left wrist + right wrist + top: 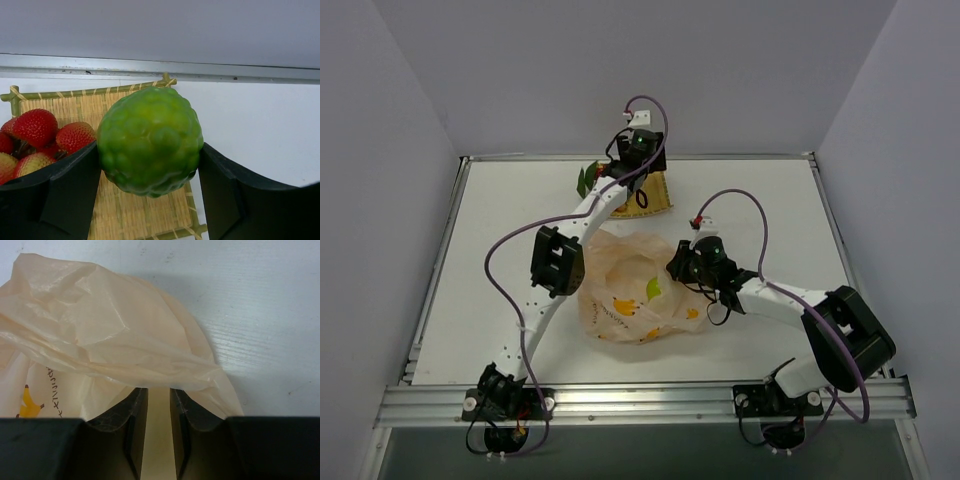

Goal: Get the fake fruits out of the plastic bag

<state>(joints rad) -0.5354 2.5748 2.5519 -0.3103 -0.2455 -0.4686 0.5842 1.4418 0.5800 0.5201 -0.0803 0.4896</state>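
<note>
Your left fingers (60, 195) grip the green fruit (150, 140), one on each side of it. The left wrist view shows it held over the right half of the mat (125, 215). The berries (35, 130) lie on the mat's left part, just beside the fruit.

From above you lose the fruit: the left arm's wrist hides it. You see only the mat (658, 198) at the far edge of the surface (490, 250), with the berries' leaves (585, 181) at its left side.

Your right fingers (127, 430) are drawn almost together, with pale film of the bag (100, 340) in the narrow slot between them. The top view places them at the right edge of the bag (620, 300), which lies crumpled mid-surface, near the mat. A yellow-green patch (653, 290) shows there; you cannot tell whether it is fruit or print.
</note>
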